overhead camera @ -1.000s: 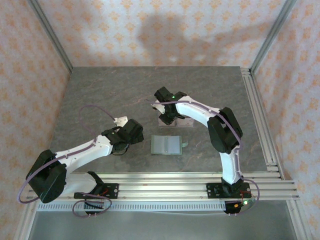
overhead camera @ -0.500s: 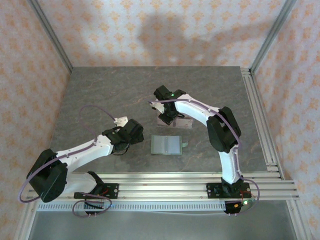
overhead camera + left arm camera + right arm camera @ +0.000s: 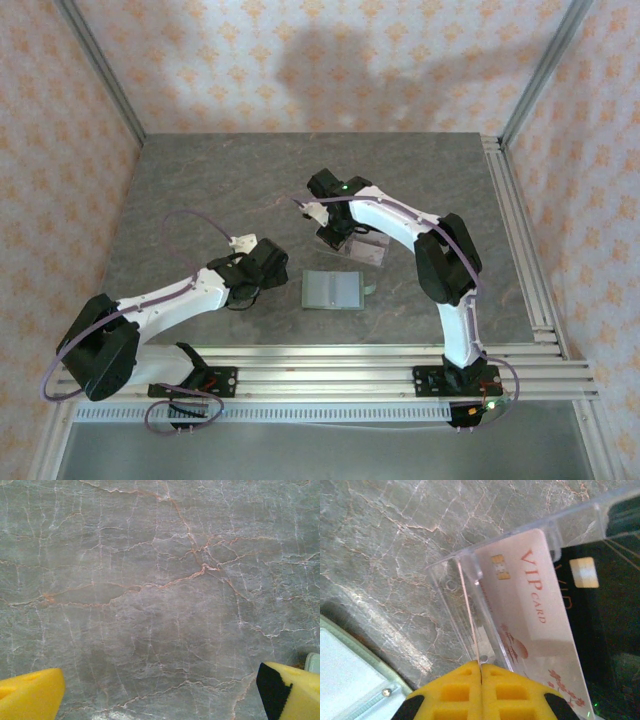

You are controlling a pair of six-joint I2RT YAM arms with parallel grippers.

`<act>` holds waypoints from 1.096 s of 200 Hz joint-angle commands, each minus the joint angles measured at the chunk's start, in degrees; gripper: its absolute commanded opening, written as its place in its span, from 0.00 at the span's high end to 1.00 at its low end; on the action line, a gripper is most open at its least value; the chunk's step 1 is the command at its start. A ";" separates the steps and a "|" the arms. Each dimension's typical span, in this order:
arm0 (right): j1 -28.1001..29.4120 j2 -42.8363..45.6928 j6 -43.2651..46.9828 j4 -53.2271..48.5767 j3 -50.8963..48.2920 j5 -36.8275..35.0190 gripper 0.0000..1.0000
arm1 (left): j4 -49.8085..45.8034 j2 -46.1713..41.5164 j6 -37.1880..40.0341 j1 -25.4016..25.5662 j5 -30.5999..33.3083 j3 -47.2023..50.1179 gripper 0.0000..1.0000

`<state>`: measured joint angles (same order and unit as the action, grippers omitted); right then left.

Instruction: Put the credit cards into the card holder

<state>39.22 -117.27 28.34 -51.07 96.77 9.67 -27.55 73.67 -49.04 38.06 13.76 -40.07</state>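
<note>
Since 0.5 s earlier the acrylic stand (image 3: 358,247) has skewed on the desk (image 3: 200,190); the right claw (image 3: 481,672) is clenched on its clear partition. The stand holds 1 pink VIP card (image 3: 530,610) and 1 black card (image 3: 610,620). The card holder (image 3: 332,290) lies open just beside the stand. The left claw (image 3: 160,695) is released over bare desk.

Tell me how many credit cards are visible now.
2. A pale pink VIP card stands in the clear acrylic stand; a black card with a gold chip is right beside it. More cards may be hidden from these views.
</note>
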 commanded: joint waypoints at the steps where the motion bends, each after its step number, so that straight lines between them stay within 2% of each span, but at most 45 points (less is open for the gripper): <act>1: 0.24 2.30 -0.26 -3.50 2.84 0.82 1.00 | -0.18 0.29 0.26 -0.71 1.27 -1.52 0.00; 123: 0.24 3.00 0.49 -7.17 6.97 -0.17 1.00 | -0.09 0.40 0.43 -0.72 1.16 -1.67 0.00; 169: 0.39 3.70 0.14 -9.68 9.20 1.45 1.00 | -0.08 0.81 0.78 -0.71 1.12 -2.35 0.00; 219: 0.94 8.34 -1.52 -9.72 8.73 1.67 1.00 | -0.47 0.73 1.67 -0.78 0.92 -3.36 0.00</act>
<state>39.62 -114.30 28.14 -59.05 104.16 11.00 -27.55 74.41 -48.34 37.71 13.76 -41.63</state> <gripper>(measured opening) 0.041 0.999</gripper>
